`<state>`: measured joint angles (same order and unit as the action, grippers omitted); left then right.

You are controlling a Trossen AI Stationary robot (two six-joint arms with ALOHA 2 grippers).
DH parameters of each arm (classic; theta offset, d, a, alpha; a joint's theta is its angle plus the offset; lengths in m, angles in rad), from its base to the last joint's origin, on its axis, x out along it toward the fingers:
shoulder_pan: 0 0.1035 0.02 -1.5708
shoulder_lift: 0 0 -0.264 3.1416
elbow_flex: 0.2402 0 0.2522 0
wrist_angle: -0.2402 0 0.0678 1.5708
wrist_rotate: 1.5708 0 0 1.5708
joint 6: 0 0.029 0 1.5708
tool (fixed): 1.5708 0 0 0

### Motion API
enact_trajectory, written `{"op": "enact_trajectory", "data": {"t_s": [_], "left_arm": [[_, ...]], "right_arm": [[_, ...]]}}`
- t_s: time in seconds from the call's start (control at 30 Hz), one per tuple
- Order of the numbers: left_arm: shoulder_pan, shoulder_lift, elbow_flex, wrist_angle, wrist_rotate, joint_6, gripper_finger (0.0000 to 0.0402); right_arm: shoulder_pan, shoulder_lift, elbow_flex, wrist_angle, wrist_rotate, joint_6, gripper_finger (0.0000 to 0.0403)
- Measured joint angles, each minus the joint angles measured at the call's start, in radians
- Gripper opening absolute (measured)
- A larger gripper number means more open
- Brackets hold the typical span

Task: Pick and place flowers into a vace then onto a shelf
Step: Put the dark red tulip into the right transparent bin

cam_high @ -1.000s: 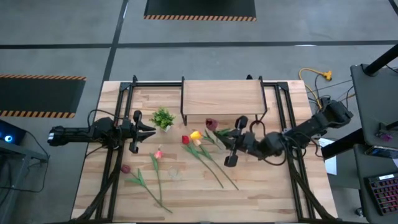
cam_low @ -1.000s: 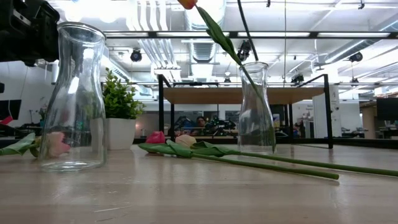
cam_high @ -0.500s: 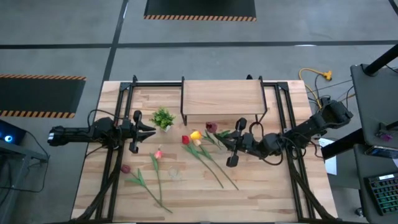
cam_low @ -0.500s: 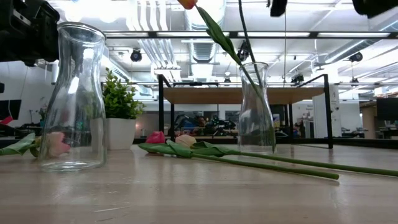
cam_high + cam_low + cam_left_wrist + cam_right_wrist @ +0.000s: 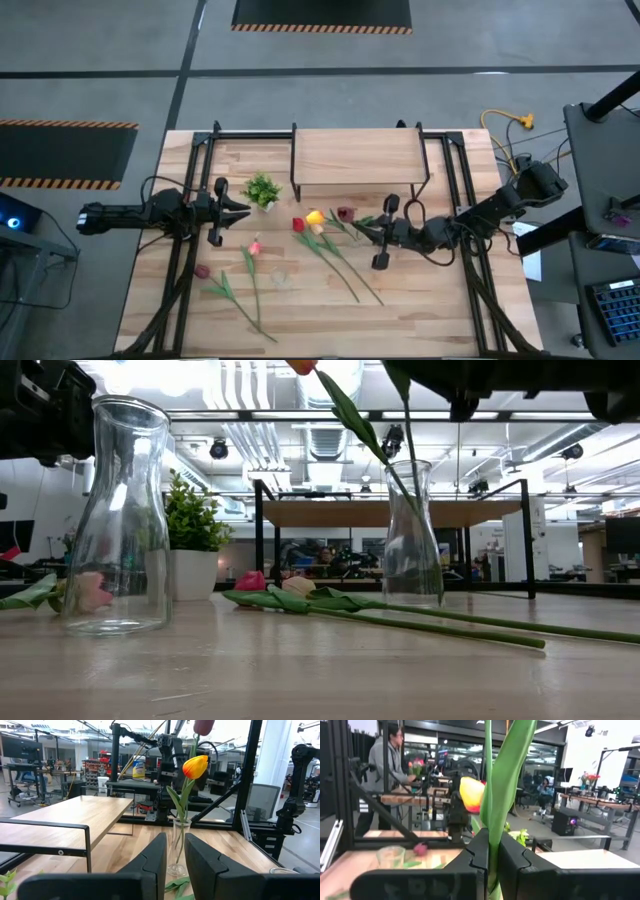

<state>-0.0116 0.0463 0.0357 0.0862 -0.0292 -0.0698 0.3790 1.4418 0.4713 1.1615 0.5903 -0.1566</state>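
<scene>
A clear glass vase stands mid-table in front of the shelf, with a yellow-orange tulip upright in it. My right gripper hovers above and to the right of the vase, shut on a dark maroon tulip whose stem reaches down to the vase mouth. Several more tulips lie flat on the tabletop. My left gripper waits level at the table's left, slightly open and empty. My right gripper pinches the maroon tulip's green stem and leaf between its two fingers, well below the head. The fingers reach in about level from the table's right and lie across the stem. The tulip stands nearly upright, its lower stem at the vase's mouth.
A second, empty glass vase stands toward the near edge. A small potted green plant sits left of the shelf. Long stems lie slanting across the table's middle. A person stands in the room beyond the table.
My right gripper has come down toward the vase, still shut on the maroon tulip, and now shows at the top of the low view. The tulip has sunk with it, staying nearly upright, its head shifted a little toward the near edge.
</scene>
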Motion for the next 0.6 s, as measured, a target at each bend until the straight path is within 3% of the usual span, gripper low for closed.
{"op": "enact_trajectory", "data": {"t_s": [0.27, 0.6], "left_arm": [[0.000, 0.000, 0.000, 0.000, 0.000, 0.000, 0.0051], [0.000, 0.000, 0.000, 0.000, 0.000, 0.000, 0.0051]], "right_arm": [[0.000, 0.000, -0.003, -0.118, 0.002, 0.002, 0.0013], [0.000, 0.000, -0.004, -0.119, 0.014, 0.022, 0.0013]]}}
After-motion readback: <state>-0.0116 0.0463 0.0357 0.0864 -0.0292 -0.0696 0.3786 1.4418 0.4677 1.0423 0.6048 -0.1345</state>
